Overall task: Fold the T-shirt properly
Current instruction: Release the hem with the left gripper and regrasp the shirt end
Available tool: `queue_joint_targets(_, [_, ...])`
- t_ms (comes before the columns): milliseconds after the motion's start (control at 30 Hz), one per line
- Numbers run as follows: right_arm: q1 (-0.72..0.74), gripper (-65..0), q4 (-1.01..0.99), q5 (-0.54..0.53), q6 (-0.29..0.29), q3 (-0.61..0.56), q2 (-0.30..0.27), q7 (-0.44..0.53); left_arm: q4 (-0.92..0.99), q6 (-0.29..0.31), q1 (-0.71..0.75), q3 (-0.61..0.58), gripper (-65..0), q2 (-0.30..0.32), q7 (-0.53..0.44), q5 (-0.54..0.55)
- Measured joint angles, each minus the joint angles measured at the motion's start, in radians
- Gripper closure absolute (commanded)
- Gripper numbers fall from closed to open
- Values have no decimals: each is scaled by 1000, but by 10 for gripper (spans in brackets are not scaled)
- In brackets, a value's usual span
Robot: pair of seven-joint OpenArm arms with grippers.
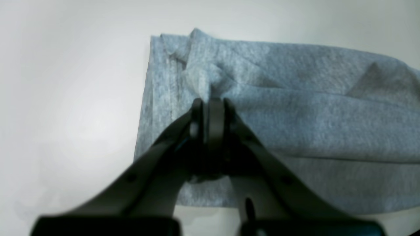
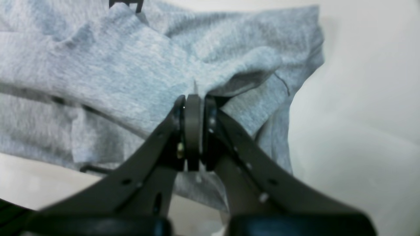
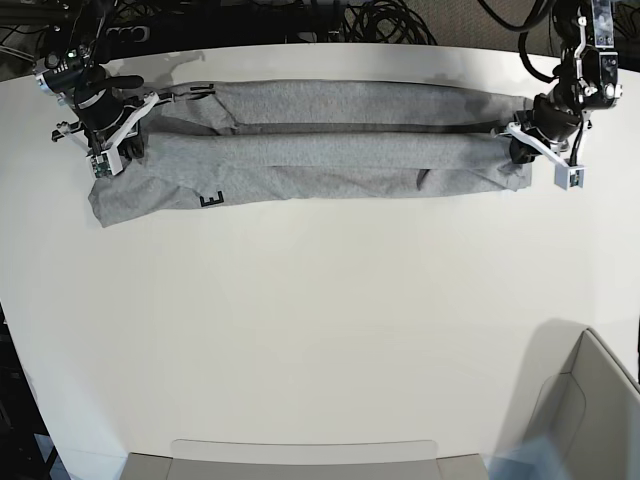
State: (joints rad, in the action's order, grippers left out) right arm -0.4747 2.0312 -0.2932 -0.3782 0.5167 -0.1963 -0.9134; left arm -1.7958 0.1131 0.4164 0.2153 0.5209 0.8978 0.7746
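The heather-grey T-shirt point(image 3: 320, 150) lies stretched out as a long band across the far part of the white table point(image 3: 320, 330), with bits of black lettering showing at its left end. My left gripper point(image 1: 211, 100) is shut on a pinch of the shirt point(image 1: 295, 108) near one end; in the base view it is at the shirt's right end point(image 3: 518, 145). My right gripper point(image 2: 193, 97) is shut on a bunched fold of the shirt point(image 2: 115, 72) at its other end, on the left of the base view point(image 3: 125, 140).
Black cables point(image 3: 370, 20) lie beyond the table's far edge. A pale box or bin point(image 3: 590, 410) stands at the near right corner, and a flat pale tray edge point(image 3: 300, 455) shows at the near edge.
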Motion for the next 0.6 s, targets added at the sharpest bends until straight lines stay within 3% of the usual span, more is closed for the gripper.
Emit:
queue_joint_targets(100, [1,0,-7,0,0,-5,2,1,10,0,0,0,0,-1,-1,-1])
queue_joint_targets(200, [1,0,-18,0,0,-5,3,0,11,0,0,0,-94,-6,-1,-45])
queue_joint_targets(300, [1,-83,-18,0,0,-5,3,1,-30,-10,16,2,-184,-5,-7,-77])
queue_joint_targets(467, [1,-206,-18,1,0,-5,2,0,-161,-3,80,49,-194,-5,-64,-67])
queue_joint_targets(600, [5,-211,-18,-3,0,-6,2,1,-136,-3,80,42,-213,-2,-61,-66])
